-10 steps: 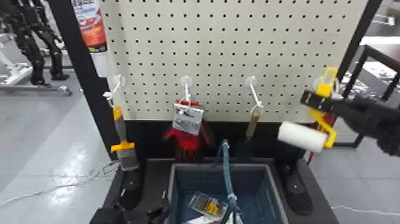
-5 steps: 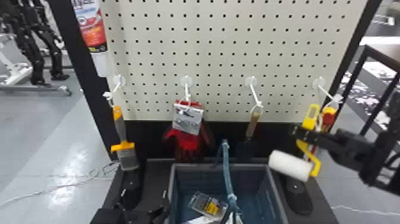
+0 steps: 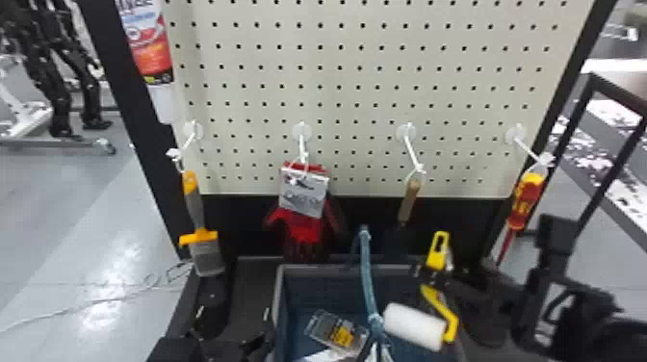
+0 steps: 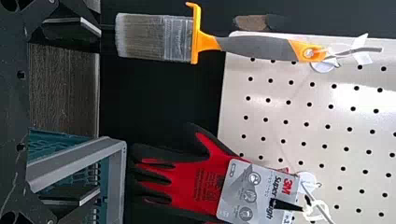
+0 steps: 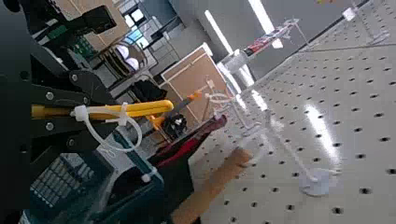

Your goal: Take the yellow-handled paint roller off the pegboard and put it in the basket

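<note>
- And here, low in the head view, the left gripper (image 3: 232, 332), fingers spread wide and nothing between them, just beside the basket's near left side.
- Now the basket (image 3: 280, 298), grey-rimmed, its blue handle (image 3: 368, 274) standing up through the middle; there's open room between that handle and the left wall. Down inside, a clear packet (image 3: 337, 332).
- Tight on the other side: the white roll (image 3: 414, 325) is right by the handle, over the basket's right part. How high it sits, I can't tell.
- There's the grip! The right gripper (image 3: 432, 277) has its fingers closed on the yellow-handled paint roller (image 3: 439, 251), off the pegboard; yellow grip poking up above the fingers, bent frame and white roll below, the roll tilted.
- Under it all, the dark surface (image 3: 252, 279), running out past the basket on both sides.
- Behind, hanging in a row: orange-and-grey brush (image 3: 194, 207), red gloves (image 3: 304, 221), wooden-handled tool (image 3: 409, 202), and a red-and-yellow screwdriver (image 3: 525, 195) by the right edge.
- Then the pegboard (image 3: 356, 77) in its black frame, a tube (image 3: 147, 43) up by the left post.
- Farthest back, grey floor (image 3: 62, 202) and a black robot's legs (image 3: 60, 91).
</note>
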Robot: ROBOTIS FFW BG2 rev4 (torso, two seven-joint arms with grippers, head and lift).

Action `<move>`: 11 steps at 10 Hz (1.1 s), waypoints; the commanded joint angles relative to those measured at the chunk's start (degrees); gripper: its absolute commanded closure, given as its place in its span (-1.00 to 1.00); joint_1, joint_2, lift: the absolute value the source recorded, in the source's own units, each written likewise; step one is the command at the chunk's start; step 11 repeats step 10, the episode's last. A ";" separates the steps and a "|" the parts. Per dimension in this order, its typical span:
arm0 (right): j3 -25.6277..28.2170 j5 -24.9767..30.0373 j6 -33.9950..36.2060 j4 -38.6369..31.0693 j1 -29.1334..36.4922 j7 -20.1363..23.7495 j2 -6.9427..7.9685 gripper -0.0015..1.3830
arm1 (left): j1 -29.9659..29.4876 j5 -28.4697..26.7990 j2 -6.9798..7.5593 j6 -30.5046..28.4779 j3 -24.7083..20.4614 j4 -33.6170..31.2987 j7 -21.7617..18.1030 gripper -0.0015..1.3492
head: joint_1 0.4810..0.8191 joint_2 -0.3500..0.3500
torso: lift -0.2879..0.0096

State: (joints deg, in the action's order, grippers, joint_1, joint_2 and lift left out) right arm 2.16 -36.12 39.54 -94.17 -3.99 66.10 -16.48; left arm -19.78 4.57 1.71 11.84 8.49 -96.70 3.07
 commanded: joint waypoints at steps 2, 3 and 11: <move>-6.20 1.76 -4.56 10.68 -4.10 2.37 1.10 0.85 | 0.09 0.09 -0.04 0.28 -0.05 0.46 0.00 -0.81 | -0.60 0.00 | 0.26; -8.40 1.67 -6.15 14.63 -5.77 2.81 1.19 0.85 | 0.18 0.18 -0.04 0.46 0.03 0.55 0.00 -0.81 | -0.60 0.00 | 0.26; -8.57 -0.18 -9.31 19.99 -7.08 3.33 1.45 -0.63 | 0.26 0.26 -0.30 0.99 -0.05 0.81 0.00 -0.81 | -0.60 0.00 | 0.26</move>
